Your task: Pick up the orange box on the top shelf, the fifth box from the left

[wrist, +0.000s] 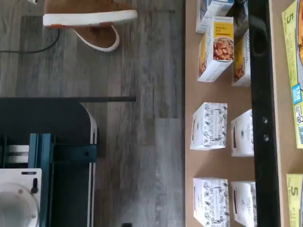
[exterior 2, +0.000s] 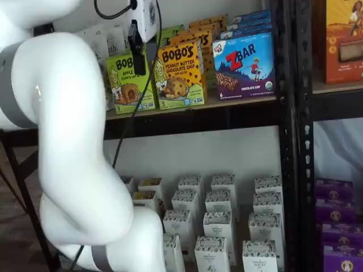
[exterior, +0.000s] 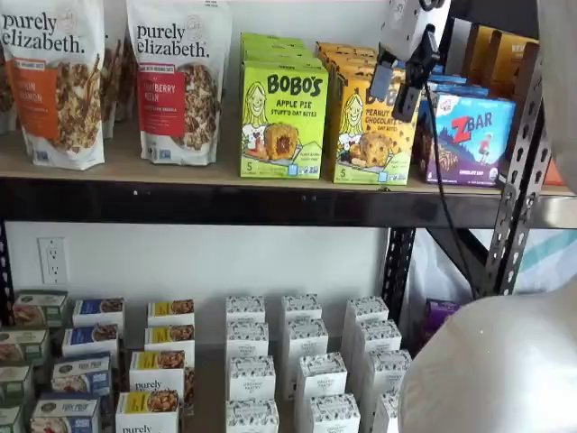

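Your arm point(exterior 2: 68, 158) fills much of one shelf view, so judge the reach from both. The top shelf point(exterior: 180, 200) carries the orange box point(exterior: 371, 135) upright at its front edge, between the green box point(exterior: 283, 126) and the ZBAR box point(exterior: 464, 135), touching or nearly touching both. The claw point(exterior: 403, 86) hangs in front of the orange box's upper right corner, not on it; in both shelf views you see the fingers parted. This looks like the approach step. Next, line up on the box's sides. Room is tight: neighbours crowd each flank, and a black upright point(exterior: 518, 171) stands just right.
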`<move>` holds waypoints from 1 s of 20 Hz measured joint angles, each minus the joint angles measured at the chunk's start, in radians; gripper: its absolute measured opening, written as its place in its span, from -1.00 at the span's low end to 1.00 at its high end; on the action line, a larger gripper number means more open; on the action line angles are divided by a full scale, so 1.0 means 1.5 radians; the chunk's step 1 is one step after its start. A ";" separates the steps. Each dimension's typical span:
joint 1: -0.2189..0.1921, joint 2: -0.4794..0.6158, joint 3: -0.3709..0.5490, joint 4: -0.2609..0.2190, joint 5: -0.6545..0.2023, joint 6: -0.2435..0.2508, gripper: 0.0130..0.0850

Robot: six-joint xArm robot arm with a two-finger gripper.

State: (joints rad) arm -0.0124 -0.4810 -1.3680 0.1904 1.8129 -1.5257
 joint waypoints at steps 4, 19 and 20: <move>0.001 -0.010 0.014 -0.005 -0.014 -0.001 1.00; -0.012 -0.014 0.024 0.018 -0.092 -0.010 1.00; -0.016 -0.006 0.016 0.020 -0.095 -0.012 1.00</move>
State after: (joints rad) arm -0.0357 -0.4896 -1.3442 0.2198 1.6709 -1.5443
